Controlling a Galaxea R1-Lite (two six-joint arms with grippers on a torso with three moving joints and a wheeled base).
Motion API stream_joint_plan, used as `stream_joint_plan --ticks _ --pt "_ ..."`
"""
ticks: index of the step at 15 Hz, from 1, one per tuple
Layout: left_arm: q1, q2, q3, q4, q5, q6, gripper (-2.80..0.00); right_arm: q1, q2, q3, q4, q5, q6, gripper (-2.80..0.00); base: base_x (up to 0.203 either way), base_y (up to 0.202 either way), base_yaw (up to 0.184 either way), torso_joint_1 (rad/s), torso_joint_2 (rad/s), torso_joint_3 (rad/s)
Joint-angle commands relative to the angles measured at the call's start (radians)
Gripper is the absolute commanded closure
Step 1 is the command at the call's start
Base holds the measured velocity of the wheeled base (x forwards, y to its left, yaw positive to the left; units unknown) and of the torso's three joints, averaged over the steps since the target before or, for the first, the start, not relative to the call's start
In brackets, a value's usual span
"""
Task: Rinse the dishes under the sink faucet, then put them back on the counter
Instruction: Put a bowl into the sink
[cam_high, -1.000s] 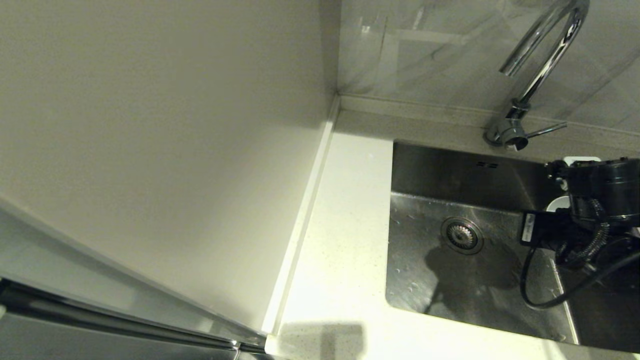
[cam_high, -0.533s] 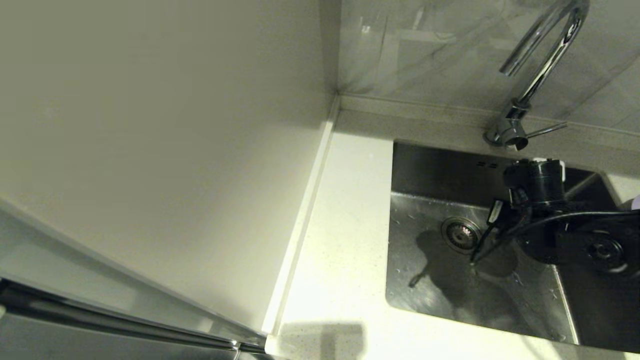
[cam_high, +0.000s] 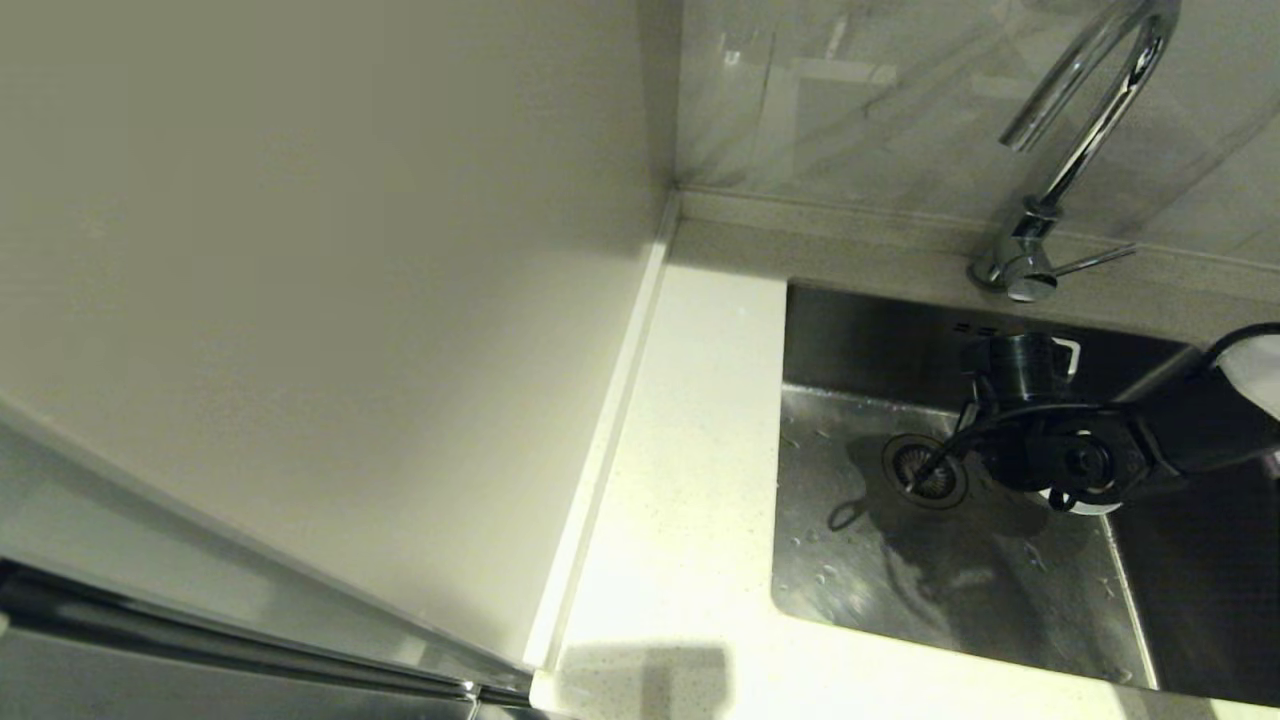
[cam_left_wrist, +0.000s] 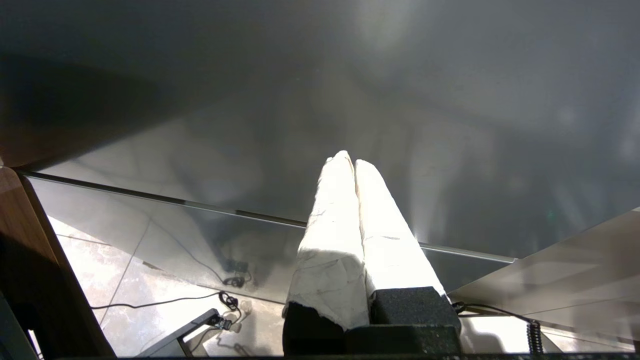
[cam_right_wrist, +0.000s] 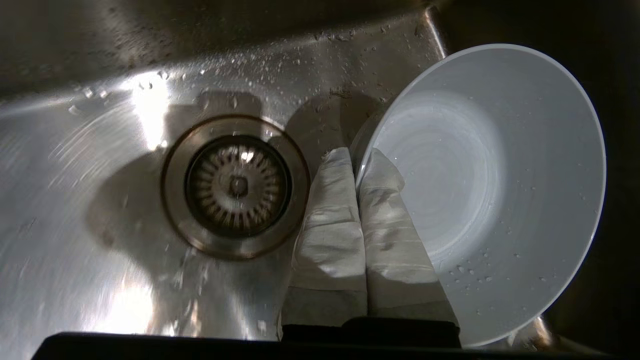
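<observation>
My right gripper (cam_right_wrist: 356, 160) is shut on the rim of the small pale blue-white bowl (cam_right_wrist: 490, 190), one finger inside and one outside. The bowl is tilted, wet with drops, and hangs low in the steel sink (cam_high: 850, 560) just beside the round drain strainer (cam_right_wrist: 235, 185). In the head view the right wrist (cam_high: 1050, 450) covers the fingers and only a white sliver of bowl (cam_high: 1100, 507) shows. The chrome faucet (cam_high: 1085, 130) arches above, its lever handle (cam_high: 1095, 260) pointing right. My left gripper (cam_left_wrist: 348, 162) is parked away from the sink, shut and empty. The lavender plate and pink bowl are out of view.
The white speckled counter (cam_high: 690, 480) runs along the sink's left side, with a cream wall panel (cam_high: 320, 300) beyond it. Two overflow slots (cam_high: 965, 327) sit in the sink's back wall. Drops of water lie on the sink floor.
My right arm has swung left and down into the sink, carrying the bowl from the right edge to beside the drain. The left arm has not moved.
</observation>
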Motion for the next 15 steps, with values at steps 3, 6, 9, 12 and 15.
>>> stream_joint_plan --ticks 3,6,9,12,15 --pt "0.000 0.000 0.003 -0.001 0.000 -0.001 0.00 -0.051 0.113 -0.117 -0.001 0.007 0.002 0.00 0.000 0.000 0.000 0.000 0.00 0.000" --pt "0.000 0.000 0.003 -0.001 0.000 -0.001 0.00 -0.085 0.166 -0.183 -0.001 0.007 0.000 0.00 0.000 0.000 0.000 0.000 0.00 0.000" --pt "0.000 0.000 0.003 0.000 0.000 -0.001 0.00 -0.110 0.218 -0.259 0.000 0.003 -0.006 0.00 0.000 0.000 0.000 0.000 0.00 0.000" --pt "0.000 0.000 0.003 -0.001 0.000 -0.001 0.00 -0.129 0.268 -0.332 0.031 0.001 -0.007 0.00 0.000 0.000 0.000 0.000 0.00 0.000" --pt "0.000 0.000 0.003 0.000 0.000 -0.001 0.00 -0.143 0.305 -0.356 0.035 0.001 -0.009 0.00 0.000 0.000 0.000 0.000 0.00 0.000"
